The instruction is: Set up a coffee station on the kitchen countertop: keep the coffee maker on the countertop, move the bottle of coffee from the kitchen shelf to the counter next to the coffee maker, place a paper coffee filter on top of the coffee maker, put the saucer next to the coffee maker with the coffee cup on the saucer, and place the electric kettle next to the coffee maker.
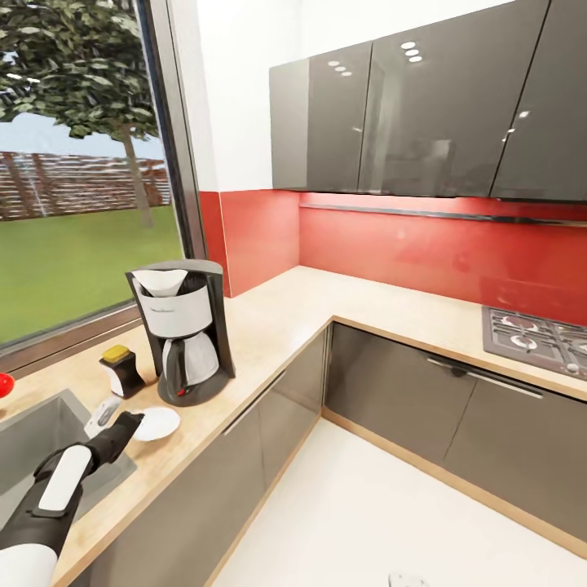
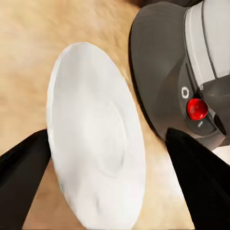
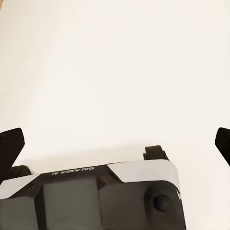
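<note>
One saucer (image 2: 93,139) tilted beside coffee maker (image 1: 183,330), left tool (image 2: 112,179) open around it, right tool (image 3: 115,143) open, empty.

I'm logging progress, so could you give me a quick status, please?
Left hand open around saucer. Saucer on countertop beside coffee maker; filter in basket, coffee bottle alongside. Right hand open, empty.

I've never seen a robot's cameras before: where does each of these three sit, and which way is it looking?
Head view: high on the robot, looking down over the kitchen countertop; its left arm shows.
Left wrist view: by the left hand, looking down at the saucer between its dark fingers.
Right wrist view: by the right hand, facing pale floor and the robot's base.
Head and left wrist share the saucer and coffee maker.
</note>
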Robot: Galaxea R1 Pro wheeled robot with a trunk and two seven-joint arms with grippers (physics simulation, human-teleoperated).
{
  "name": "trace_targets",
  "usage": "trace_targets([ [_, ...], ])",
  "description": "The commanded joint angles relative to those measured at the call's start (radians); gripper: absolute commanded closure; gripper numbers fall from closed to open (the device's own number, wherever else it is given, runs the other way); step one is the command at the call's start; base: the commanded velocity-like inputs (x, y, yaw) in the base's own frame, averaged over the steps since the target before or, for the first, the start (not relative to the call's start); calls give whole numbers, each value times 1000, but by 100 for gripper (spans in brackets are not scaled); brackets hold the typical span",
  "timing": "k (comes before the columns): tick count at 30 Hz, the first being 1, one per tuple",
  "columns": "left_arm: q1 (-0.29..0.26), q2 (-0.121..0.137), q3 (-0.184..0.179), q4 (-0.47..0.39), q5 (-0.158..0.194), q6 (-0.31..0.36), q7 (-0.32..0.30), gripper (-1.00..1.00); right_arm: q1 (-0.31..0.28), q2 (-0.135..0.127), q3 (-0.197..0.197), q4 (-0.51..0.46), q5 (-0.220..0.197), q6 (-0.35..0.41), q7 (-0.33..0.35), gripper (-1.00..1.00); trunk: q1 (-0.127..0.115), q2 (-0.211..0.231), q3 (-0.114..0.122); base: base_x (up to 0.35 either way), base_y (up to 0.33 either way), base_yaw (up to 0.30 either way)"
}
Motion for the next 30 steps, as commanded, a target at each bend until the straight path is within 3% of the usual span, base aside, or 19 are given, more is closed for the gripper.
trace_targets([
  [1, -1, 1, 2, -3, 11, 5, 8, -100, 0, 0, 8, -2, -7, 6, -6, -100, 1, -2, -2, 0, 0, 0],
  [8, -2, 5, 6, -22, 12, 6, 14, -100, -1, 0, 8, -2, -7, 6, -6, -100, 1, -2, -2, 0, 0, 0],
  [14, -10, 33, 15, -94, 12, 6, 18, -100, 0, 0, 8, -2, -7, 6, -6, -100, 1, -2, -2, 0, 0, 0],
  [18, -11, 36, 17, -161, 12, 8, 19, -100, -1, -1, 8, -2, -7, 6, -5, -100, 1, -2, -2, 0, 0, 0],
  [30, -4, 33, -1, -175, 23, 24, 1, -100, 0, -2, 8, -2, -7, 6, -3, -100, 1, -2, -2, 0, 0, 9],
])
